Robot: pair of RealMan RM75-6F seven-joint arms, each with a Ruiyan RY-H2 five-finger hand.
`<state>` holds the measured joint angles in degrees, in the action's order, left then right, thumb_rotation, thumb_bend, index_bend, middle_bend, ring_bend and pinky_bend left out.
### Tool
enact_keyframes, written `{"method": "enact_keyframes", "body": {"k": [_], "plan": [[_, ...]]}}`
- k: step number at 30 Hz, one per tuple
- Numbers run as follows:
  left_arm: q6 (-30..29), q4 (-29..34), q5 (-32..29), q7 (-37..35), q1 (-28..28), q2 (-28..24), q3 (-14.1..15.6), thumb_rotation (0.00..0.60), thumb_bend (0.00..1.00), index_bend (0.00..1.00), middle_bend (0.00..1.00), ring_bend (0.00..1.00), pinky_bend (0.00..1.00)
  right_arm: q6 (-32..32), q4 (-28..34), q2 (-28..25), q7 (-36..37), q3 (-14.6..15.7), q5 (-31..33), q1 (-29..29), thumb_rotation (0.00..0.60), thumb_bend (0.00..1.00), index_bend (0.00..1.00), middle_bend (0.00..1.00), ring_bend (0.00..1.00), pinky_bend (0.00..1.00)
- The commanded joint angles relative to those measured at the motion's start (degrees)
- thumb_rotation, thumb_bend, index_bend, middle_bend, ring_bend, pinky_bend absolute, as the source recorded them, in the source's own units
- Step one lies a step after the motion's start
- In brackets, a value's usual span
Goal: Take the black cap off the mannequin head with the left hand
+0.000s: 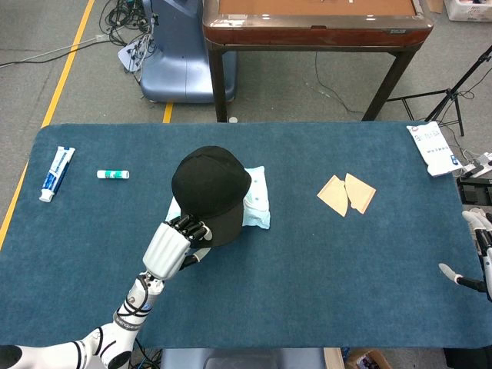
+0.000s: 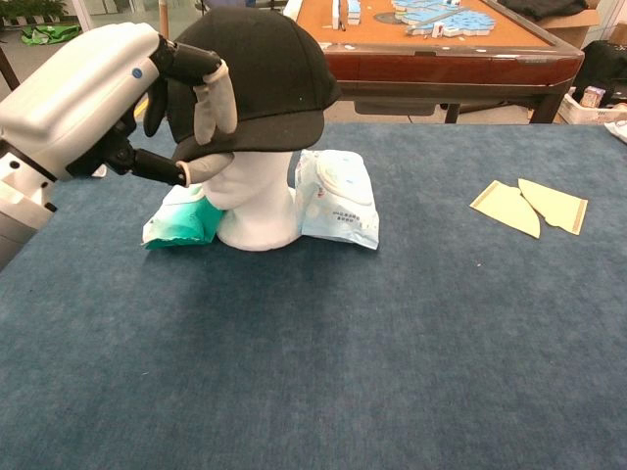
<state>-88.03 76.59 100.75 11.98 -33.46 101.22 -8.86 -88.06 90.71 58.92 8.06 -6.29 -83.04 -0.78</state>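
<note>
The black cap (image 1: 209,188) (image 2: 265,83) sits on the white mannequin head (image 2: 253,201) near the middle of the blue table, slightly raised so the face shows under the brim. My left hand (image 1: 173,246) (image 2: 108,98) grips the cap at its side, fingers (image 2: 211,98) on top of the brim and thumb under it. In the head view the mannequin head is hidden beneath the cap. My right hand (image 1: 478,254) hovers at the far right table edge, fingers apart, holding nothing.
Wet-wipe packs (image 2: 336,199) (image 2: 181,215) lie beside the mannequin head. Two tan paper pieces (image 1: 346,194) lie to the right. A toothpaste tube (image 1: 56,173) and a small stick (image 1: 112,174) lie at the far left, a booklet (image 1: 433,148) at the far right. A brown table (image 1: 315,23) stands behind.
</note>
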Motion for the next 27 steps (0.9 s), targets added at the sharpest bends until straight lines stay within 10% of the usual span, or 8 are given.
{"method": "enact_keyframes", "body": {"k": [1,27], "plan": [[-0.04,-0.19,0.08,0.19,-0.07,-0.04,0.02,0.600,0.50,0.55,0.64,0.43,0.67,-0.03,0.00,-0.01,0.03,-0.01,0.00,0.02,0.600,0.00,0.13,0.16,0.08,0.16],[4.39,6.21,-2.76,8.44,1.11,-6.04,1.28,0.600,0.58,0.50,0.59,0.37,0.61,-0.47,-0.08,0.01,0.24,0.00,-0.19,0.27,0.600,0.00,0.13,0.16,0.08,0.16]]}}
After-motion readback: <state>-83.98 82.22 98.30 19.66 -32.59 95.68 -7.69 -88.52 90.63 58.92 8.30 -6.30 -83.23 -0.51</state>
